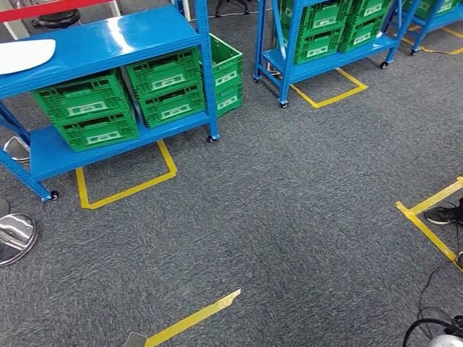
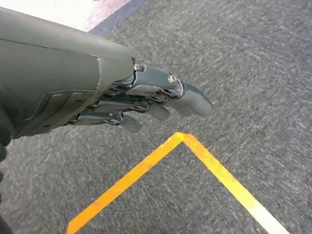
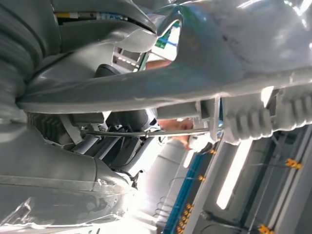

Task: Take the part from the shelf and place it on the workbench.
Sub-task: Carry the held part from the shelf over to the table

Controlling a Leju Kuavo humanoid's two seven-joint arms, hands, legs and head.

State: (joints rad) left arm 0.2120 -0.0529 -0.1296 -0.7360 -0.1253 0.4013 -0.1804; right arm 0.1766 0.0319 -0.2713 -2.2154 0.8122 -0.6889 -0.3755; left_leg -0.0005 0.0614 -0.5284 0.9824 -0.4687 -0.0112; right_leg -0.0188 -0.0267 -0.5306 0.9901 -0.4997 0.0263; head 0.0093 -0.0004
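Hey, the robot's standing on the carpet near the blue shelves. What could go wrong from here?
1. Black cables lie on the grey carpet at the lower right of the head view; a step that way might snag them.
2. A person's black shoe rests beside the yellow floor tape on the right, so walking or turning that way risks contact.

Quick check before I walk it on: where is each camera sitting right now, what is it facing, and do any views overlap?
Head view: high on the body, looking down at grey carpet, blue shelves, green crates.
Left wrist view: behind the left hand, empty, fingers extended, over carpet and yellow tape.
Right wrist view: behind the right hand, against a large silver-grey part.
Shared: carpet and tape, head and left wrist.
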